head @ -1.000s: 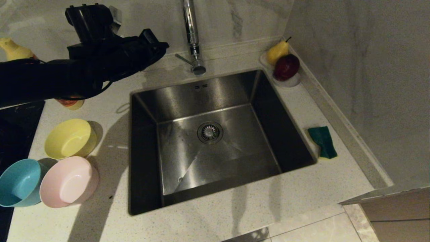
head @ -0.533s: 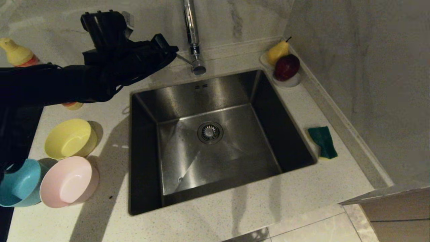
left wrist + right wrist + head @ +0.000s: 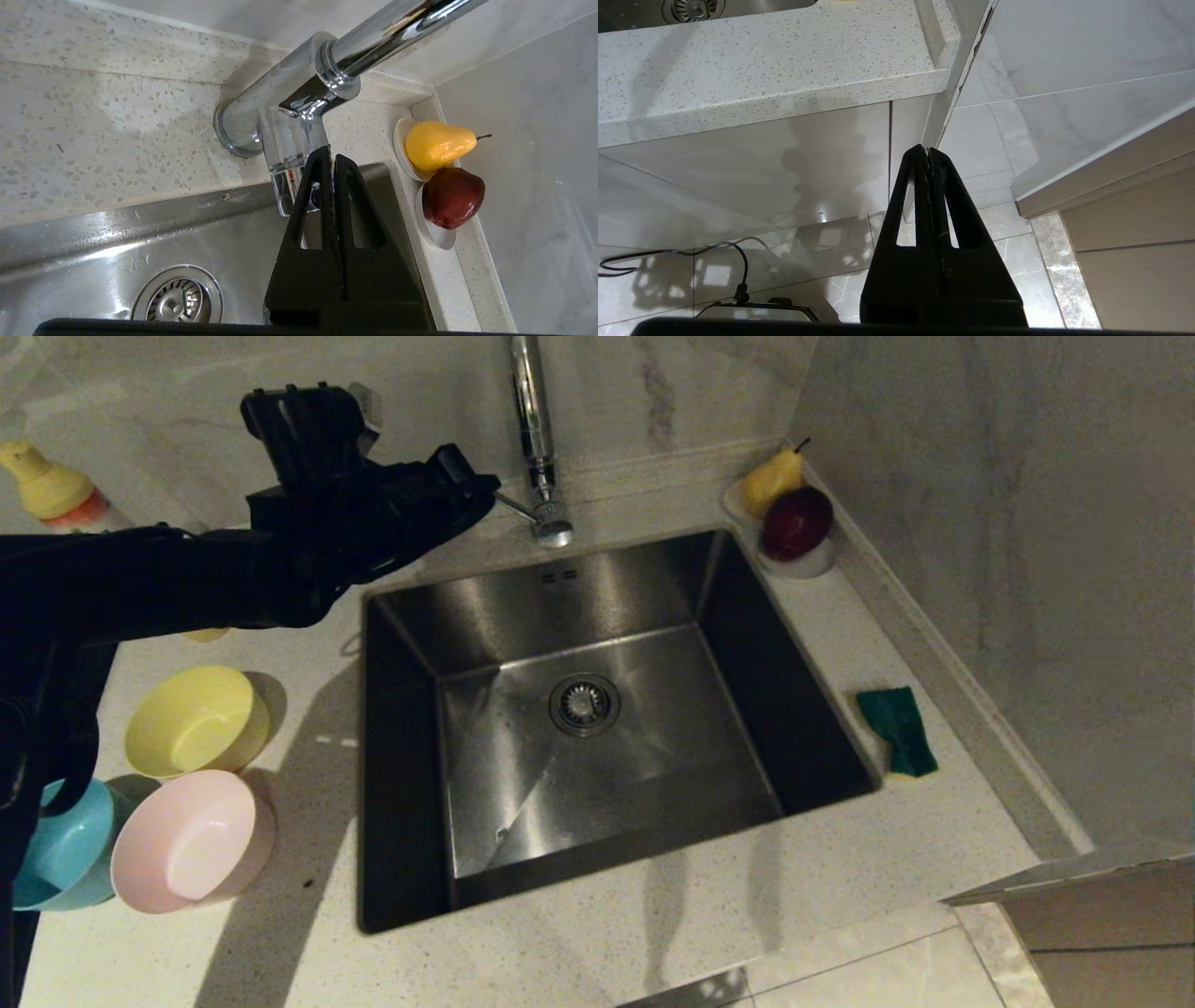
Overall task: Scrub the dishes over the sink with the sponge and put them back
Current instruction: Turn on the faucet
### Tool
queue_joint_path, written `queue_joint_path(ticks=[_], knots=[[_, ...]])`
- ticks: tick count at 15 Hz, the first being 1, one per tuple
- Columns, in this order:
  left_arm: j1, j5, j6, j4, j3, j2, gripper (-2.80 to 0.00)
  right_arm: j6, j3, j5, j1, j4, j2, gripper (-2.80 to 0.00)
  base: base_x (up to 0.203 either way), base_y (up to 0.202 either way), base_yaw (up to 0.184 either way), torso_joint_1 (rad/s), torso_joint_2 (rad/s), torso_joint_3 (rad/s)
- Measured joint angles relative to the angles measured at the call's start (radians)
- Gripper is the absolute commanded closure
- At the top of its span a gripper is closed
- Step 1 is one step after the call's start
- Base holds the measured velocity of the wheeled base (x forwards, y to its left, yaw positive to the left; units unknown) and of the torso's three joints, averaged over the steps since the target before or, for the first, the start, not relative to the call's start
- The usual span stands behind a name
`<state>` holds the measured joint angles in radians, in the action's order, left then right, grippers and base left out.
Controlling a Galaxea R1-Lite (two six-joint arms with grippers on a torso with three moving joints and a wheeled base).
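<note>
Three bowls, light blue bowl (image 3: 58, 845), pink bowl (image 3: 191, 840) and yellow bowl (image 3: 196, 719), sit on the table (image 3: 653, 933) left of the sink (image 3: 597, 728). The left claw (image 3: 331, 156), pressed together and empty, hovers by the tap (image 3: 537, 439) lever. The sponge (image 3: 898, 728) lies right of the sink. The right claw (image 3: 927, 151), together, hangs above and just past the table edge.

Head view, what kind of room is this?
Most likely a home kitchen: a stainless steel sink set in a speckled stone counter, a tall chrome tap against a marble-look wall, and plastic bowls beside the basin.
</note>
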<state>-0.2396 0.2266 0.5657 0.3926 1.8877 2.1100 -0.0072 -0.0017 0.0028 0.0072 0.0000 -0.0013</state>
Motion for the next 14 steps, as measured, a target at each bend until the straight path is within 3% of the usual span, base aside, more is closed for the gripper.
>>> queue_joint_path(ticks=[8,14], knots=[[-0.002,0.005,0.005,-0.043,-0.011,-0.008,0.0,0.0,0.0,0.0,0.0,0.0,0.0,0.0,0.0,0.0,0.0,0.0,0.0,0.0],[-0.017,-0.005,-0.003,-0.025,-0.134,-0.048,0.0,0.0,0.0,0.0,0.0,0.0,0.0,0.0,0.0,0.0,0.0,0.0,0.0,0.0]])
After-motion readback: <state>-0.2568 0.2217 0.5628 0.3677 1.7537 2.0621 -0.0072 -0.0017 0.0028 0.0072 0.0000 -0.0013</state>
